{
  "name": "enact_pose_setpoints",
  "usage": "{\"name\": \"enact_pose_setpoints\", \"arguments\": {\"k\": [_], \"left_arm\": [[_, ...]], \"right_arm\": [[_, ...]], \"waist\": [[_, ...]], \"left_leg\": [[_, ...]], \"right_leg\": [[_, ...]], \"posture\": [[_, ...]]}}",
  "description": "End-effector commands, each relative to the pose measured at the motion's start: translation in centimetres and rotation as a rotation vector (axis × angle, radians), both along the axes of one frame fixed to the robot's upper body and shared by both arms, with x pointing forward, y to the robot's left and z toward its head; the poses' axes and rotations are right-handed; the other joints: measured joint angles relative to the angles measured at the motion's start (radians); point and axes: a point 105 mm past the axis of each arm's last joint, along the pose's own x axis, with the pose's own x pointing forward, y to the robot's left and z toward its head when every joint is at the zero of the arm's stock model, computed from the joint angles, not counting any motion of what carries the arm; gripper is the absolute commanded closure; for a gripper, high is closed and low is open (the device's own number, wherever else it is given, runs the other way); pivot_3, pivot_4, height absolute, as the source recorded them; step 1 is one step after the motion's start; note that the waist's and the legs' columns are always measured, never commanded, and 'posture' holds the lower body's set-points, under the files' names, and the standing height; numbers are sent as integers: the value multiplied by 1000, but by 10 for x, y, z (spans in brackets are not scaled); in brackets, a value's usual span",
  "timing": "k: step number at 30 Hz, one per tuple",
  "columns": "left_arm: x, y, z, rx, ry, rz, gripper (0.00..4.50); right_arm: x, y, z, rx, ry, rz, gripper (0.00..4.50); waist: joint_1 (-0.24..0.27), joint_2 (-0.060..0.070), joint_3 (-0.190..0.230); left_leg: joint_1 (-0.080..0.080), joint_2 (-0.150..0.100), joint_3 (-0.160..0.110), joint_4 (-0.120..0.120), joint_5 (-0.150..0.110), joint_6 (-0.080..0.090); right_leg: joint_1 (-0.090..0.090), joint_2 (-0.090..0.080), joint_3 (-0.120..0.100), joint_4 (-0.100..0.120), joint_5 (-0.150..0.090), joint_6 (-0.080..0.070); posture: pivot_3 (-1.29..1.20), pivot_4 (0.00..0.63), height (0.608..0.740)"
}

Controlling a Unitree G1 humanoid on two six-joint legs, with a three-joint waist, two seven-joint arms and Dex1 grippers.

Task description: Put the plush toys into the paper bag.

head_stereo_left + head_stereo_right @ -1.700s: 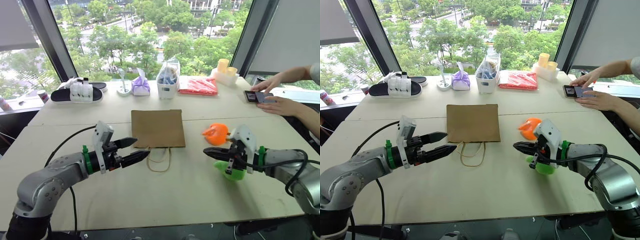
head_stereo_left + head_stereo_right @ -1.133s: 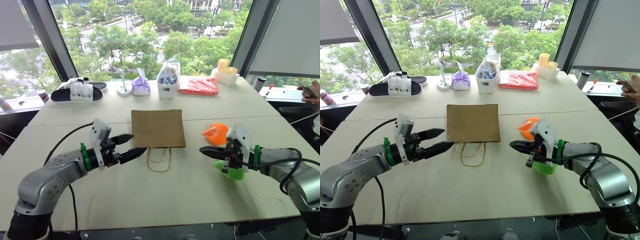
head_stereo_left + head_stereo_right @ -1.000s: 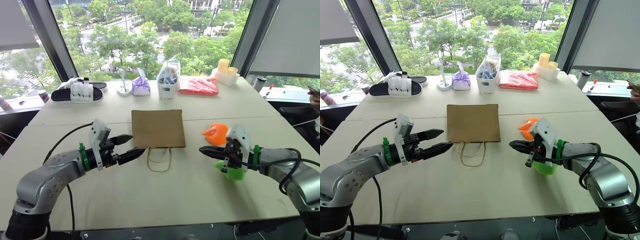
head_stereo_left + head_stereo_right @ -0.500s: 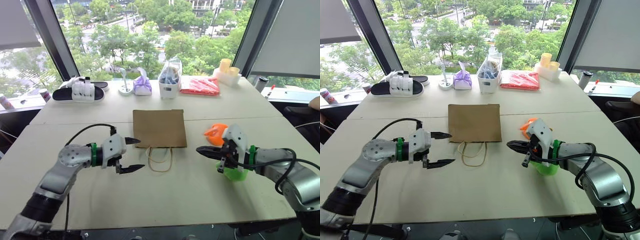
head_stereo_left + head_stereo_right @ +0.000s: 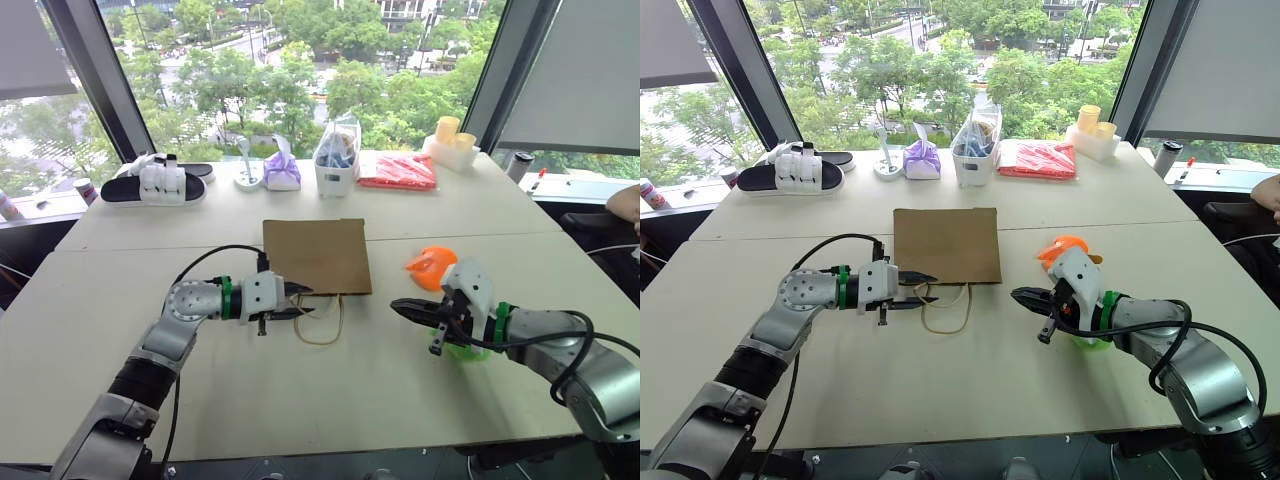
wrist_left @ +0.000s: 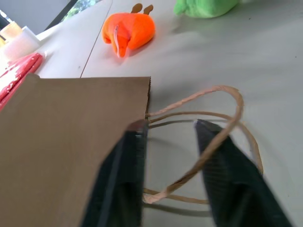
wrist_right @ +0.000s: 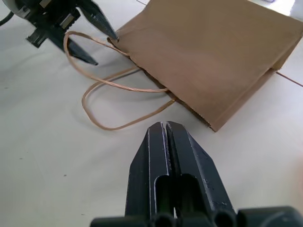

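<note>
Left arm reaches across toward mid-tabletop, left gripper low and pointing right, fingers a little apart; right arm angles inward, right gripper closed, hovering above the tabletop.

Daylight floods in from the windows ahead of me, bright and even; the table glows pale without harsh glare; shadows under my arms fall soft and short toward me; the head views stay sharp, bending slightly at the edges; in my left wrist view my own fingers blur up close, and the orange toy looks soft.
</note>
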Motion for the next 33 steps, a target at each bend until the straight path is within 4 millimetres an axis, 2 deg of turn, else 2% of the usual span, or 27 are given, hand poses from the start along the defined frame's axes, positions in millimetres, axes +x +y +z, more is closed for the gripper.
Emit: {"name": "enact_pose_setpoints", "arguments": {"k": [1, 6, 10, 18, 21, 25, 27, 30, 33], "left_arm": [[-2, 1, 24, -65, -18, -14, 4437], [3, -2, 60, -215, 56, 23, 4437], [7, -10, 92, -344, 111, 37, 4437], [-9, -20, 103, -392, 202, -1, 4437], [-14, -21, 115, -459, 243, 0, 4437], [-6, -19, 149, -653, 273, 60, 4437], [3, -13, 177, -785, 261, 108, 4437], [10, -3, 208, -906, 233, 158, 4437], [9, 2, 225, -961, 215, 163, 4437]], "right_arm": [[-3, 4, 7, 14, -40, -2, 4500], [9, 16, -8, 45, -35, -84, 4500], [31, 44, -28, 96, -8, -183, 4500], [76, 81, -33, 205, -66, -405, 4500], [99, 97, -48, 174, -48, -473, 4500], [110, 113, -66, 113, -26, -471, 4500], [110, 118, -69, 103, -23, -447, 4500], [109, 119, -74, 82, -26, -422, 4500], [108, 116, -78, 66, -21, -418, 4500]], "waist": [[0, 0, 0], [-4, 0, 0], [-12, 0, 0], [-29, 0, 0], [-31, 1, 0], [-27, 1, 0], [-27, 0, 0], [-30, 0, 0], [-37, 1, -1]], "left_leg": [[0, 0, 0, 0, 0, 0], [0, 0, -1, 1, 0, 0], [2, 0, -1, 2, 1, -1], [3, 0, -2, -1, 1, -2], [3, 0, -1, -1, 1, -2], [3, 0, -3, -1, 2, -3], [3, 0, -3, -1, 2, -3], [3, -1, -3, 0, 2, -3], [4, 0, -2, -2, 2, -3]], "right_leg": [[0, 0, 0, 0, 0, 0], [0, 0, 0, 3, 0, 0], [0, 1, 0, 5, 0, 0], [-2, 1, 1, 7, 0, 0], [-2, 1, 1, 7, 0, -1], [-2, 1, 0, 7, 1, -2], [-2, 1, 0, 7, 1, -2], [-2, 1, 0, 7, 1, -1], [-2, 1, 1, 7, 1, -1]], "posture": [[0, 150, 740], [0, 150, 740], [0, 150, 740], [0, 150, 740], [0, 150, 740], [0, 150, 740], [0, 150, 740], [0, 150, 740], [0, 150, 740]]}}
